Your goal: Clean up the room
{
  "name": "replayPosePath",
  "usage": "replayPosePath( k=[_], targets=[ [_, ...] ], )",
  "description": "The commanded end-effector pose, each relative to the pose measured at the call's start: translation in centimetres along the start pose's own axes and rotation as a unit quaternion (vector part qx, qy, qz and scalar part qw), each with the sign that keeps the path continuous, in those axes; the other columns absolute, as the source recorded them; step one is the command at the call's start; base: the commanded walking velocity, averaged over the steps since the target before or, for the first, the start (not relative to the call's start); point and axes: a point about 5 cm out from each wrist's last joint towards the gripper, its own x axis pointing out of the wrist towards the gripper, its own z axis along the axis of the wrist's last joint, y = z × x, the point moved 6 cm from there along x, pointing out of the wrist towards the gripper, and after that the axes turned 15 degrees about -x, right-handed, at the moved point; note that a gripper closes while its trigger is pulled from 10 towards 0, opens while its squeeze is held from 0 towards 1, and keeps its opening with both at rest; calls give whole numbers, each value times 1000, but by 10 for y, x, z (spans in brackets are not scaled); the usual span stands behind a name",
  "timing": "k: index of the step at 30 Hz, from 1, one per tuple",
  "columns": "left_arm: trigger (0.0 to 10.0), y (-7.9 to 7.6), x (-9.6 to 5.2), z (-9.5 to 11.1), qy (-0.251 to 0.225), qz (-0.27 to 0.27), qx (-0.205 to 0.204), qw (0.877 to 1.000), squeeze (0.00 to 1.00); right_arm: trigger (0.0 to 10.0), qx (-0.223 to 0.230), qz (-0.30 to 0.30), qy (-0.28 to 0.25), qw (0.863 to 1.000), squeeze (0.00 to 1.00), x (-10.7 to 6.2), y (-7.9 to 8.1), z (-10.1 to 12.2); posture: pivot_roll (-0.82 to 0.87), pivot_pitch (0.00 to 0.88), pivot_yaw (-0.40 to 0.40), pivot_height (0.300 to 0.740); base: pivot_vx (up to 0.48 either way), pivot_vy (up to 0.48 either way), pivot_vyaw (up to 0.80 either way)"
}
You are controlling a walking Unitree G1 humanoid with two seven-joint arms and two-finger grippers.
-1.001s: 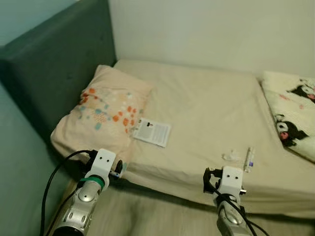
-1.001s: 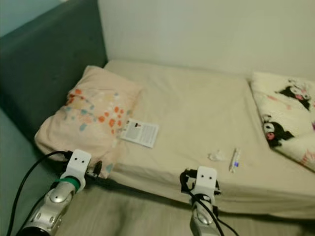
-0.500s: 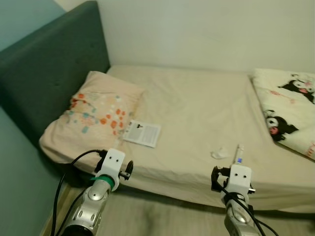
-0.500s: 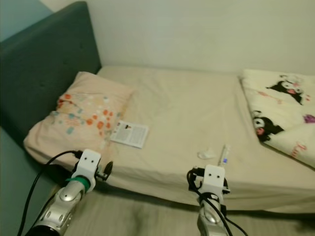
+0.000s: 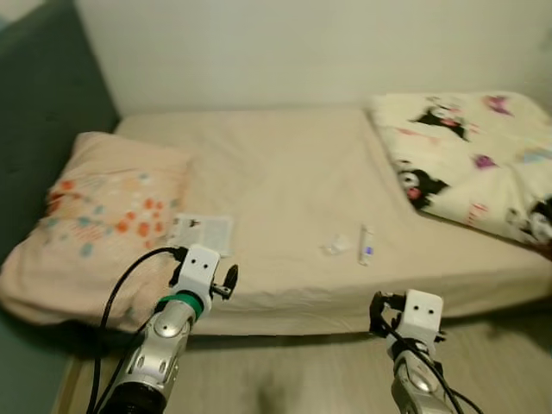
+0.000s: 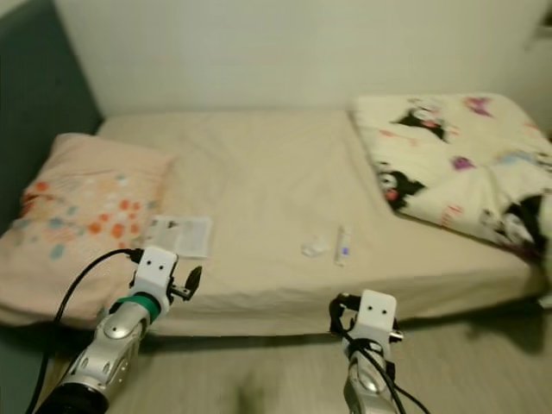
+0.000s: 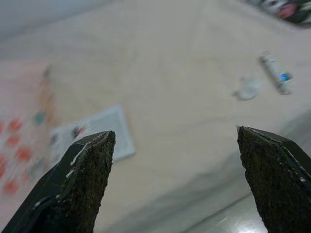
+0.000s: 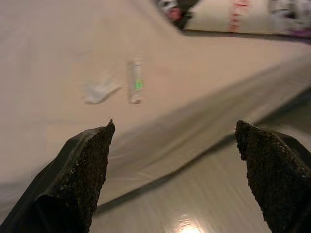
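Tube (image 5: 366, 244) beside wrapper (image 5: 335, 246), leaflet (image 5: 200, 233) near pillow (image 5: 90, 207)

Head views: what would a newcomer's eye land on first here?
Probably the cartoon blanket bunched on the bed's right side, and the spotted pillow on its left. Between them lie a leaflet, a small tube and a scrap, with both open grippers, left and right, before the near edge.
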Motion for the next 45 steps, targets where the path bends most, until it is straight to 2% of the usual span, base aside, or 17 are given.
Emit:
replayPosePath(
  k=[1, 27, 45],
  targets=[
    [10000, 0, 1, -3, 8, -2, 0, 1000, 0, 10000, 5, -4, 6, 1000, 0, -1, 2, -3, -2, 0, 103, 740, 330, 0, 0],
    [10000, 3, -1, -7, 14, -2, 7, 1000, 0, 10000, 4, 8, -2, 1000, 0, -2, 9, 0, 14, 0, 103, 740, 321, 0, 0],
    [10000, 16, 0, -3, 1, 38, -1, 999, 0, 10000, -3, 32, -22, 999, 0, 3, 14, 11, 15, 0, 84, 740, 0, -17, 0]
  ],
)
